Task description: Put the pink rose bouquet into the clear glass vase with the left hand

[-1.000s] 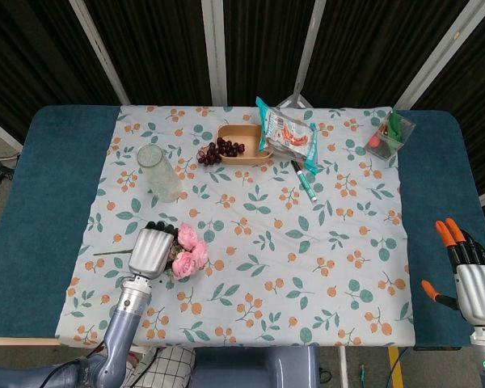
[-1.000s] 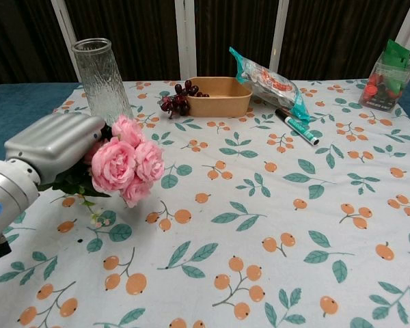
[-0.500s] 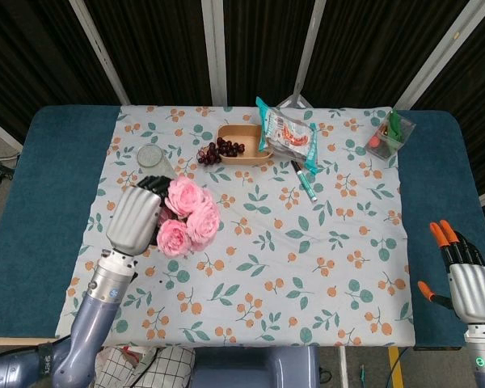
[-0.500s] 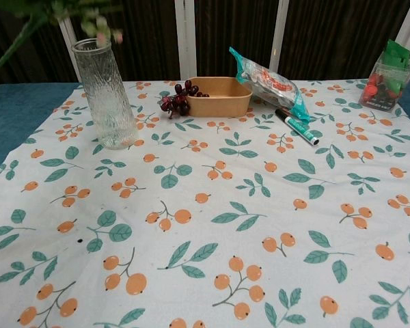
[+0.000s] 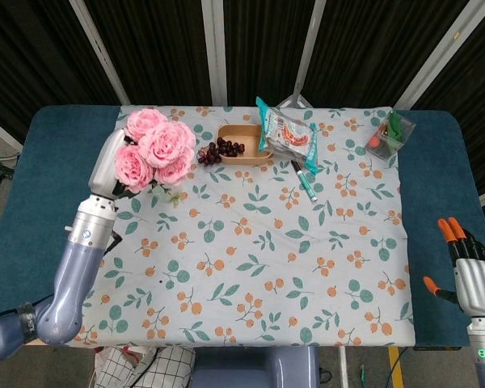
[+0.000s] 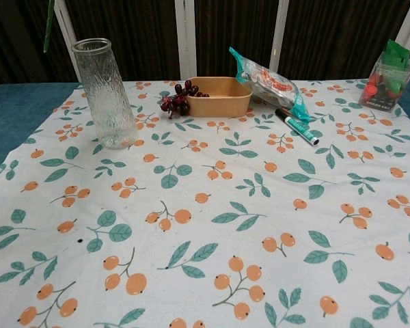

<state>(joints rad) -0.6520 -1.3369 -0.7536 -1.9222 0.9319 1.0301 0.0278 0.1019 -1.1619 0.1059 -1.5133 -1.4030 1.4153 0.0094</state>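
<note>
In the head view my left hand [image 5: 111, 166] holds the pink rose bouquet [image 5: 155, 148] raised high over the back left of the cloth. The blooms cover the spot where the vase stands, so the vase is hidden in that view. The chest view shows the clear glass vase [image 6: 106, 92] upright and empty at the back left. Only a thin green stem [image 6: 49, 24] of the bouquet hangs at the top edge, left of the vase's mouth. My right hand [image 5: 471, 271] hovers off the cloth at the front right, holding nothing, its fingers apart.
A wooden tray [image 5: 242, 137] stands at the back centre with dark grapes [image 6: 175, 98] at its left end. Beside it lie a snack bag [image 5: 288, 134] and a marker pen [image 6: 298, 126]. A clear box [image 5: 390, 132] sits at the back right.
My left hand lifted the bouquet off the cloth and carried it up and toward the back, over the vase. The right hand stayed in place.
</note>
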